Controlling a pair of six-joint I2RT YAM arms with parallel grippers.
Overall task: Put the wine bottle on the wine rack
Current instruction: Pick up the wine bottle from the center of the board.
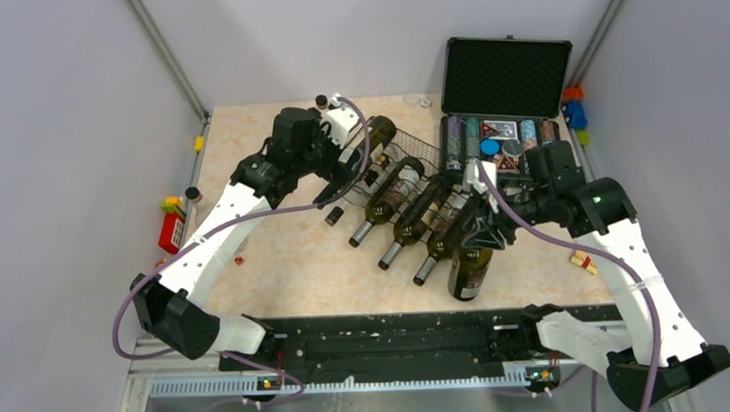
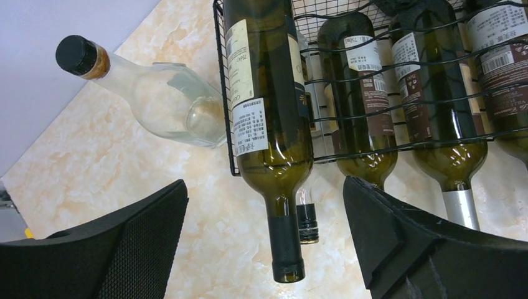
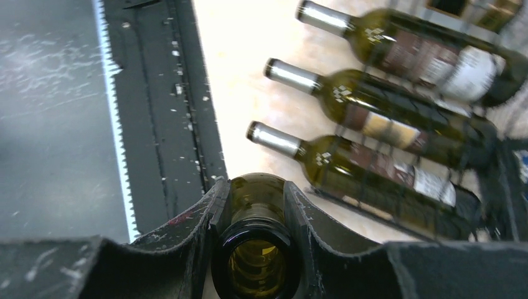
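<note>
A dark green wine bottle (image 1: 471, 271) is being carried near the table's front edge, in front of the rack. My right gripper (image 1: 481, 234) is shut on its neck; in the right wrist view the open mouth of the bottle (image 3: 255, 261) sits between the fingers (image 3: 187, 230). The black wire wine rack (image 1: 421, 149) holds three silver-capped bottles (image 1: 408, 218) and a black-capped green bottle (image 2: 268, 93) at its left end. My left gripper (image 2: 264, 187) hangs open over that bottle's neck without touching it.
A clear glass bottle with a black cap (image 2: 155, 93) stands on the table left of the rack. An open black foam-lined case (image 1: 503, 77) of chips stands behind the rack. A small black-capped neck (image 2: 307, 221) shows under the rack's edge. Toy blocks (image 1: 171, 229) lie at the left.
</note>
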